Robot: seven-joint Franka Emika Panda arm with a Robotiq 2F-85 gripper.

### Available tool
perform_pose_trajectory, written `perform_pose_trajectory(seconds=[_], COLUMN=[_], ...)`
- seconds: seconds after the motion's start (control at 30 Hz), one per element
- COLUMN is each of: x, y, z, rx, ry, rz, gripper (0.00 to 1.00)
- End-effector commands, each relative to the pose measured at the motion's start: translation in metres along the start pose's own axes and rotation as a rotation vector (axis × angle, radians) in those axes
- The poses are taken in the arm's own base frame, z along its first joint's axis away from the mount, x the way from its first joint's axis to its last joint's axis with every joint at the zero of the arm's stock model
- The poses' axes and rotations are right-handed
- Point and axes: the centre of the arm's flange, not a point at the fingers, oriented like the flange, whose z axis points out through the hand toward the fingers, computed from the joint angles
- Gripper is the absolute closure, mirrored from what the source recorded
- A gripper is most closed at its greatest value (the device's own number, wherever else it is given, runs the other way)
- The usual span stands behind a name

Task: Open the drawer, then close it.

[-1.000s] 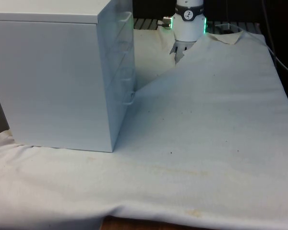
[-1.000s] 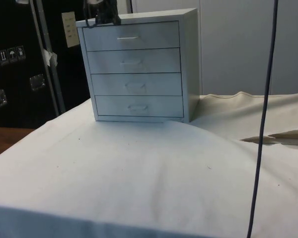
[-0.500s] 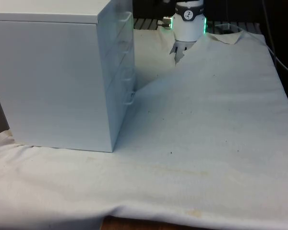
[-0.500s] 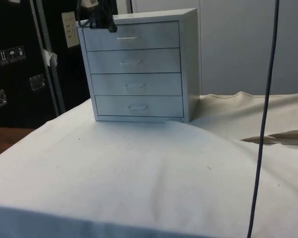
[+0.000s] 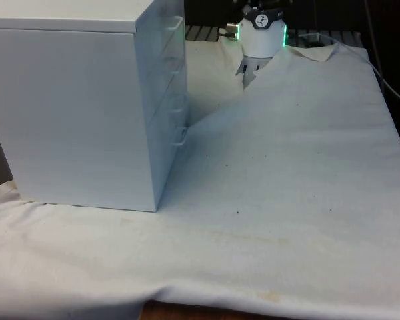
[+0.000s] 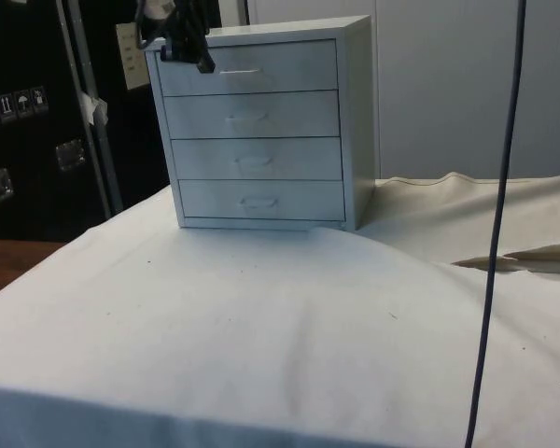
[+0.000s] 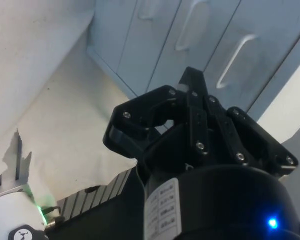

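A: State the work surface.

B: A table under a white, wrinkled cloth [image 5: 287,173], lightly speckled and stained; a strip of brown wooden table edge [image 5: 187,312] shows at the near side in the front view.

A: State the surroundings in the side view.

B: Dark cabinets [image 6: 37,140] stand on the side view's left, carrying a pale label [image 6: 129,54] and small stickers [image 6: 14,105]. A grey metal pole [image 6: 86,103] rises before them. Pale grey wall panels [image 6: 448,84] stand behind. A thin dark cable [image 6: 495,224] hangs down.
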Motion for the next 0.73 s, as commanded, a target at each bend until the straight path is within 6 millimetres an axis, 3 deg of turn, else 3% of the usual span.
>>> perform_pose_trajectory(seconds=[0.0, 0.1, 0.13, 0.33, 0.37, 0.5, 0.57, 0.67, 0.7], x=[0.0001, -0.0001, -0.0002, 0.0001, -0.0001, -0.0001, -0.0001, 0.0000, -0.0001], y=[0.0005, 0.0005, 0.0006, 0.0004, 0.0004, 0.0001, 0.0001, 0.0000, 0.0001], z=[0.0004, 0.0004, 0.0005, 0.0008, 0.0002, 0.0006, 0.0006, 0.0005, 0.0006], rx=[0.000, 0.002, 0.001, -0.004, -0.004, -0.006, -0.006, -0.005, -0.006], ry=[-0.001, 0.000, -0.001, -0.001, -0.001, -0.002, -0.002, -0.001, -0.002], rz=[0.001, -0.001, -0.001, -0.001, -0.002, -0.003, -0.003, -0.002, -0.003], gripper=[1.00, 1.00, 0.96, 0.58, 0.58, 0.37, 0.20, 0.04, 0.04])
